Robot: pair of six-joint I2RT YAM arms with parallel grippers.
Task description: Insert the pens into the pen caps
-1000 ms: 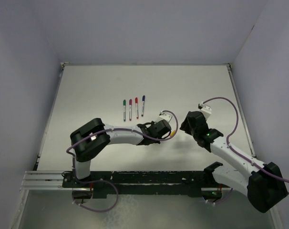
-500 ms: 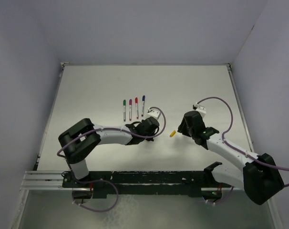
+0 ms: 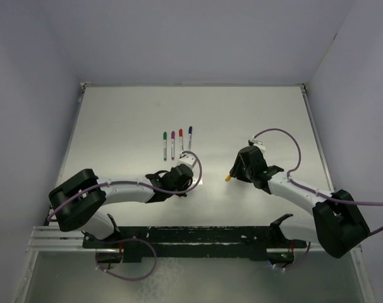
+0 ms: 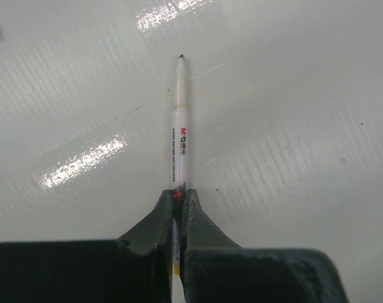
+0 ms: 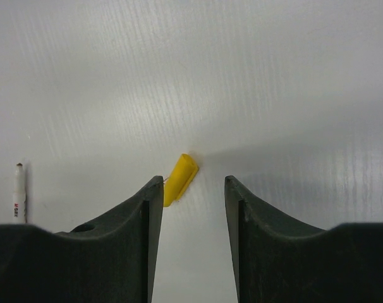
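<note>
The left gripper [image 4: 177,194] is clamped on a thin white pen [image 4: 180,136] with a printed barrel and a bare dark tip, pointing out over the table [image 4: 292,126]. To its right, the right gripper [image 5: 193,184] stands open, and a stubby yellow cap [image 5: 181,179] lies tilted beside one finger.

Pen [image 4: 180,151] barrel: red logo starting "M"; remaining small print illegible.

Left pincer [image 4: 177,194] pinched tight (reaching forward), right pincer [image 5: 193,184] parted, held low
</note>
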